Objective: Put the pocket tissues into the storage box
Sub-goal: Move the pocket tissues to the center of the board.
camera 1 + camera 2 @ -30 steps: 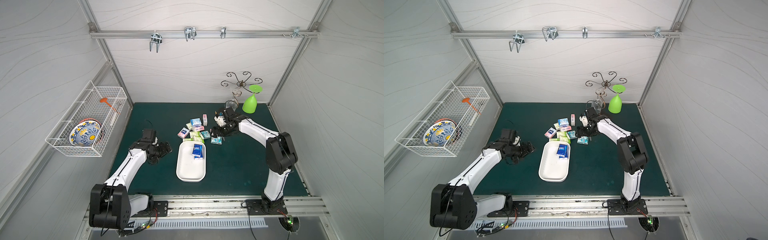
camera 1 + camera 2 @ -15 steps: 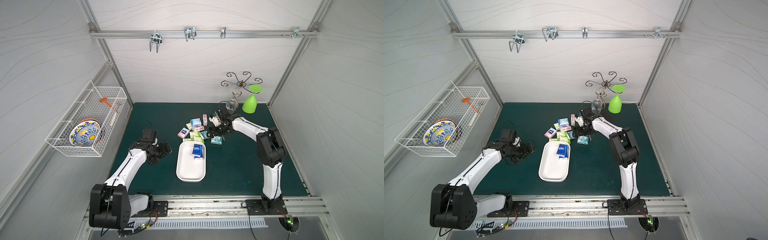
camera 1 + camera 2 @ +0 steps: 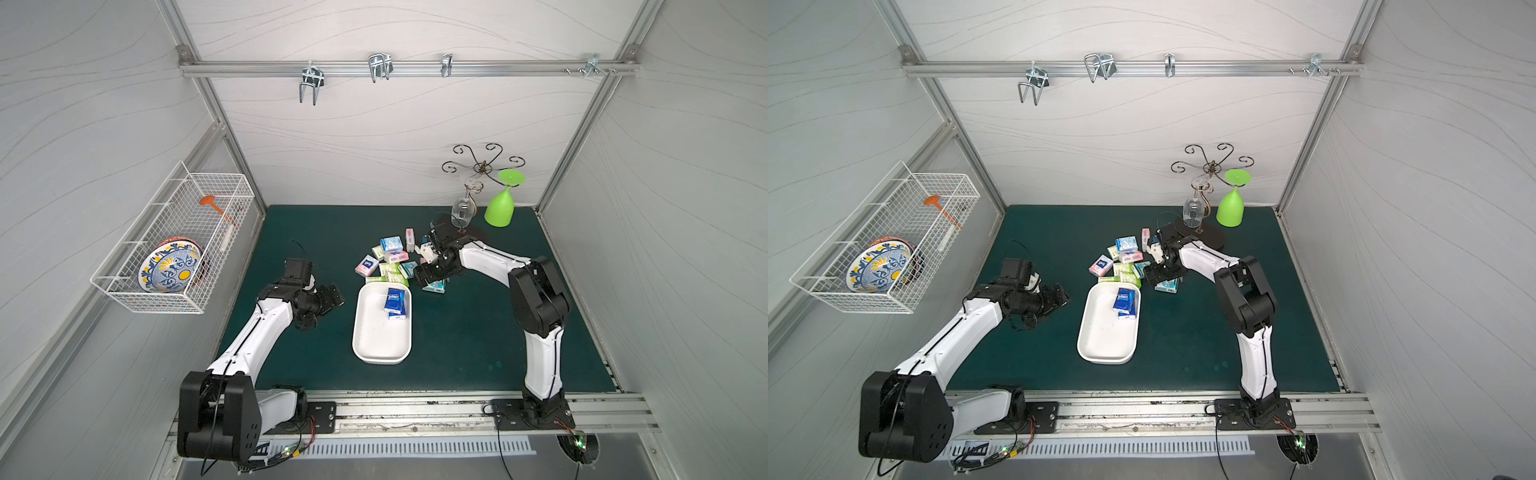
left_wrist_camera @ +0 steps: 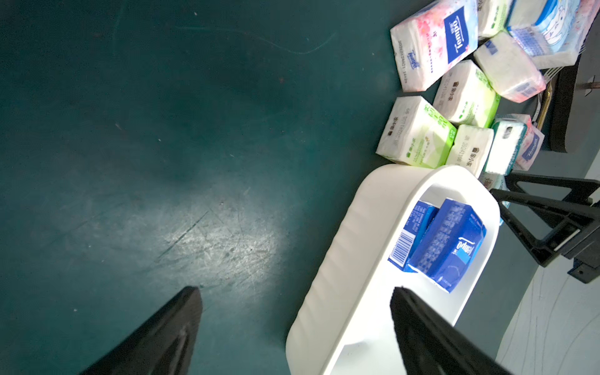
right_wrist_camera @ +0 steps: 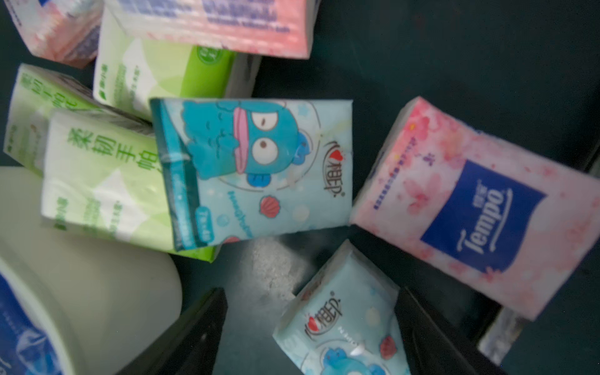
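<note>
Both grippers are standing wide apart, clamping nothing.
In both top views the right gripper (image 3: 422,279) is hovering over the pocket tissues (image 3: 390,257) heaped at 12 to 1 o'clock of the storage box (image 3: 380,345), and the left gripper (image 3: 332,296) is hanging near its 9 o'clock. The left wrist view is showing two dark blue packs (image 4: 451,243) inside the box. The right wrist view is showing a light blue pack (image 5: 341,328) lying on the mat (image 5: 422,48) between the fingers (image 5: 194,331).
</note>
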You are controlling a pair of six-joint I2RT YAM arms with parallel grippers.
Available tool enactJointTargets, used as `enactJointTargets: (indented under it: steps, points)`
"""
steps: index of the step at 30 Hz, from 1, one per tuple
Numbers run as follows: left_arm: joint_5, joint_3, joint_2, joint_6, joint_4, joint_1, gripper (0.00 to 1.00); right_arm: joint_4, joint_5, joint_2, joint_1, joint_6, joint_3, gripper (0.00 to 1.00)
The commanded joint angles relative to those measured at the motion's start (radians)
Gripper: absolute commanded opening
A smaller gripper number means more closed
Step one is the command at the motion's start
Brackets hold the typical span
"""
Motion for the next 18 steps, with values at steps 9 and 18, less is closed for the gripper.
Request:
enactJointTargets:
  steps: [9, 18]
  points:
    - [-0.005, 0.001, -0.032, 0.006, -0.002, -0.004, 0.95, -0.092, 0.036, -0.134, 0.056, 0.095, -0.127, 0.90]
    - [-0.003, -0.004, -0.037, 0.003, 0.000, -0.004, 0.95, -0.152, 0.067, -0.173, 0.058, -0.057, -0.140, 0.99]
